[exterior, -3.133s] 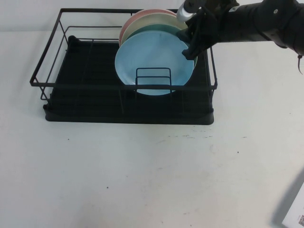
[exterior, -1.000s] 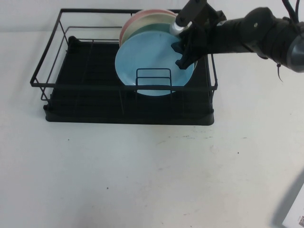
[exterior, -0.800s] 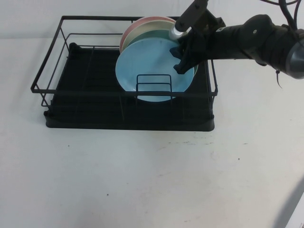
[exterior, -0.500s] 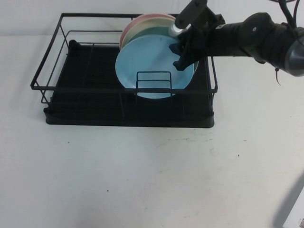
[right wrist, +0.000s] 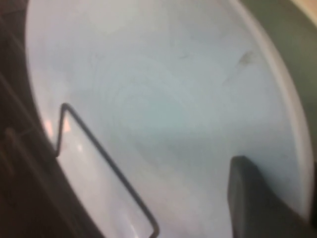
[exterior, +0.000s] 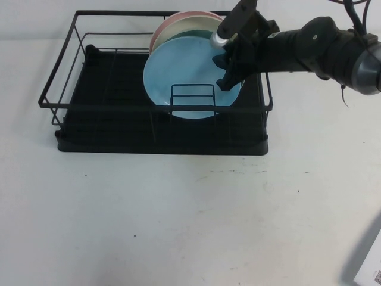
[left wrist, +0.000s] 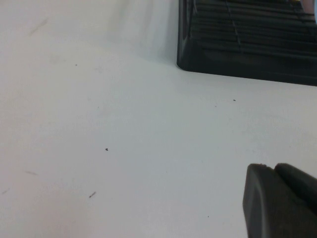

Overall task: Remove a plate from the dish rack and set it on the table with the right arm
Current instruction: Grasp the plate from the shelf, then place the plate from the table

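Matt, smooth blue plate (exterior: 184, 74) (faint sheen) in black wire dish rack (exterior: 65, 77).

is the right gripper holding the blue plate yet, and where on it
Cannot be told: the right gripper sits at the plate's upper right rim, jaws either side, grip unconfirmed. Left gripper holds nothing.

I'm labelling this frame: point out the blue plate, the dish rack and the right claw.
Blue plate (exterior: 178, 71), high view, its bare face.
Dish rack (exterior: 107, 125), high view, black tray base.
Right claw (exterior: 228, 70), high view, at the plate's right edge.

Open table (exterior: 196, 220) before dish rack (exterior: 161, 128)
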`<state>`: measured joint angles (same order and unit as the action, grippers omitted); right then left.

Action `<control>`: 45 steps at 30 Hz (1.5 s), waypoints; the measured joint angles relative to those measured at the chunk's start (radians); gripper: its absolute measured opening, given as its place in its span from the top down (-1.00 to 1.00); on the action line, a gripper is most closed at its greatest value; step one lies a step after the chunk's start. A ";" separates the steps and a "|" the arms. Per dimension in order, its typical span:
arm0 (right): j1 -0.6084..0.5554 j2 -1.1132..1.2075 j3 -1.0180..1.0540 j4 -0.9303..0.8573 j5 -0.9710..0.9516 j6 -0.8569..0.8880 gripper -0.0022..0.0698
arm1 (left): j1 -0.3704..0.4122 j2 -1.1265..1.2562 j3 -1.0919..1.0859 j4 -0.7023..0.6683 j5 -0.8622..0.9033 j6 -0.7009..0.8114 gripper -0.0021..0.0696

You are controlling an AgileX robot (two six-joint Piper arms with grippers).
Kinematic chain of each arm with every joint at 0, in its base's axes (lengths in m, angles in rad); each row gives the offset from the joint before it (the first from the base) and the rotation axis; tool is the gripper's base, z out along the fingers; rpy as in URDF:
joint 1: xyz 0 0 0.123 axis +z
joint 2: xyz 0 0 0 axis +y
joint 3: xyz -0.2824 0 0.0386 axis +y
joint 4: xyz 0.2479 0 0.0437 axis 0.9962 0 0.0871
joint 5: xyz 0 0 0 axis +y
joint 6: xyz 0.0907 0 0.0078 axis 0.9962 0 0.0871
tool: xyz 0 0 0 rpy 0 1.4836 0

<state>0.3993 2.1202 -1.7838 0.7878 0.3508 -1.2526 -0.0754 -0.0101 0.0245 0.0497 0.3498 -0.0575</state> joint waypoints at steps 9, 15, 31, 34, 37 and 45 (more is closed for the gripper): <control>0.000 -0.031 0.000 -0.011 0.025 -0.013 0.70 | 0.000 0.000 0.000 0.000 0.000 0.000 0.95; 0.000 -0.080 0.000 -0.023 0.059 -0.013 0.70 | 0.000 0.000 0.000 0.000 0.000 0.000 0.95; -0.002 -0.357 0.000 -0.372 0.287 0.495 0.75 | 0.000 0.000 0.000 0.000 0.000 0.000 0.95; -0.002 -0.424 0.000 -0.418 0.394 0.618 0.75 | 0.000 0.000 0.000 0.000 0.000 0.000 0.95; -0.002 -0.492 0.017 -0.426 0.484 0.733 0.75 | 0.000 0.000 0.000 0.000 0.000 0.000 0.95; -0.003 -0.723 0.307 -0.311 0.548 0.902 0.75 | 0.000 0.000 0.000 0.000 0.000 0.000 0.95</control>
<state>0.3959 1.3968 -1.4764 0.4769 0.8988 -0.3505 -0.0754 -0.0101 0.0245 0.0497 0.3498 -0.0575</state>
